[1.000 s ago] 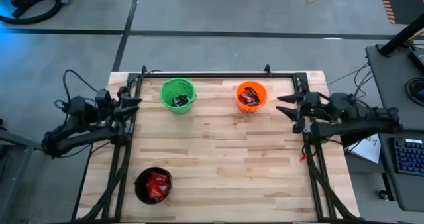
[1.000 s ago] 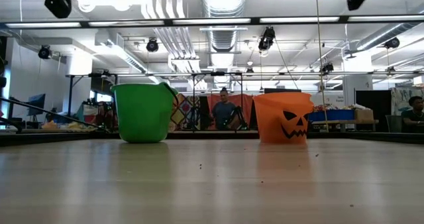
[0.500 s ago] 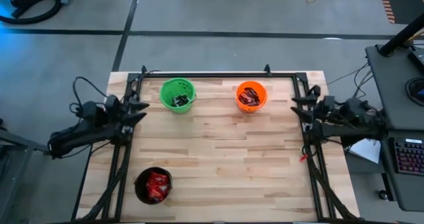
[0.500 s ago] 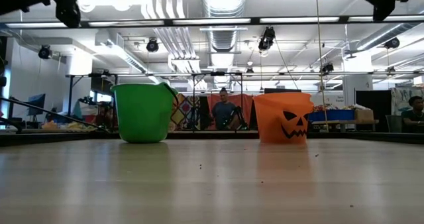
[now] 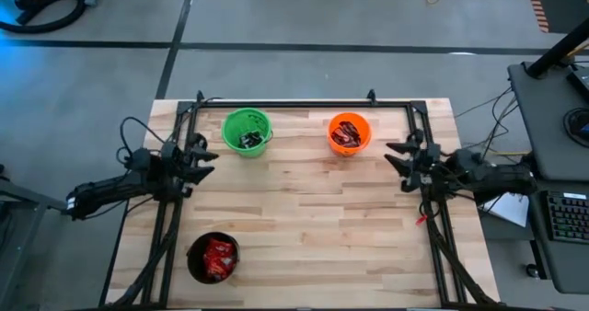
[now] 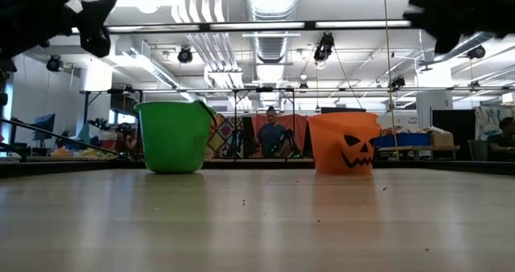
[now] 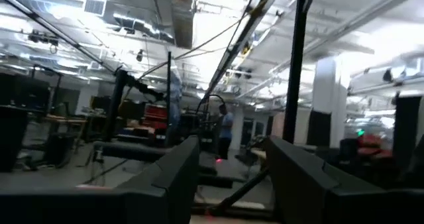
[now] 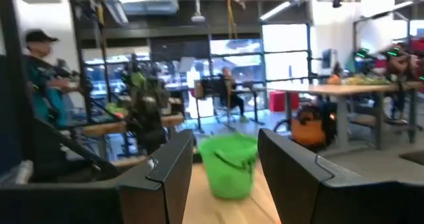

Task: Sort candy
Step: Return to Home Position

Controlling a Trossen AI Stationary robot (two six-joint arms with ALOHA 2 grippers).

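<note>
Dark fingers [image 7: 173,181] of the left gripper [image 5: 204,156] are spread apart with nothing between them, at the left edge of the wooden table [image 5: 304,210]. The right gripper [image 5: 394,155] is likewise released and empty at the right edge, pointing inward. The green bucket [image 5: 227,127] is near the left fingers, toward the far edge, and holds black-silver bars [image 5: 249,140]. The orange bucket [image 5: 366,125] is near the right gripper, also farther back, and holds brown-red bars [image 5: 347,132]. The black bucket [image 5: 192,256] is well apart from both grippers, at the near edge on the left gripper's side, and holds red packets [image 5: 218,255].
</note>
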